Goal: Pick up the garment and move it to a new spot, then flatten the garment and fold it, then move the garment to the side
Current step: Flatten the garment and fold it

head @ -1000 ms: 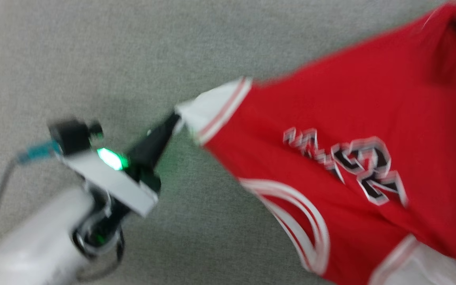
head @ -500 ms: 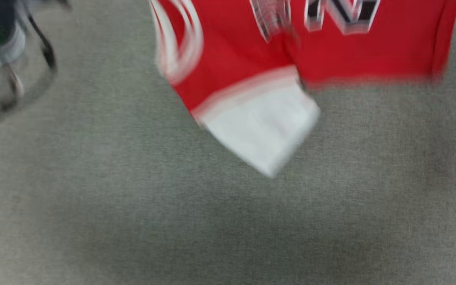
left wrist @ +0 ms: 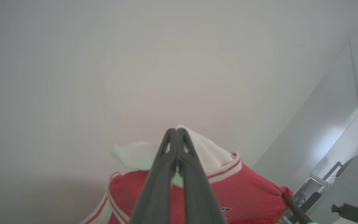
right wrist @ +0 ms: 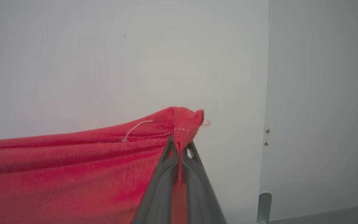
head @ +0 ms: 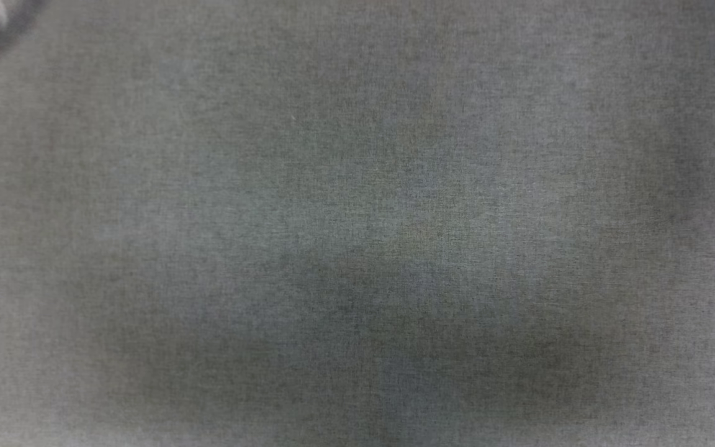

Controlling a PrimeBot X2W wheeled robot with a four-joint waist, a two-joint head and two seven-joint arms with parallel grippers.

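Clamping the garment (left wrist: 247, 193), left jaws pinch its white sleeve (left wrist: 210, 155) (right jaws, seemingly, a red corner (right wrist: 185, 119)).

Left hand (left wrist: 176, 132), right hand (right wrist: 181, 148): long dark-grey tapering fingers (left wrist: 162, 174), slotted tips.

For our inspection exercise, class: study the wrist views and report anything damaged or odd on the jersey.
A pale loose thread curls free of the garment's red hem, close beside where the right gripper pinches it: stitching looks frayed. Nothing else stands out.
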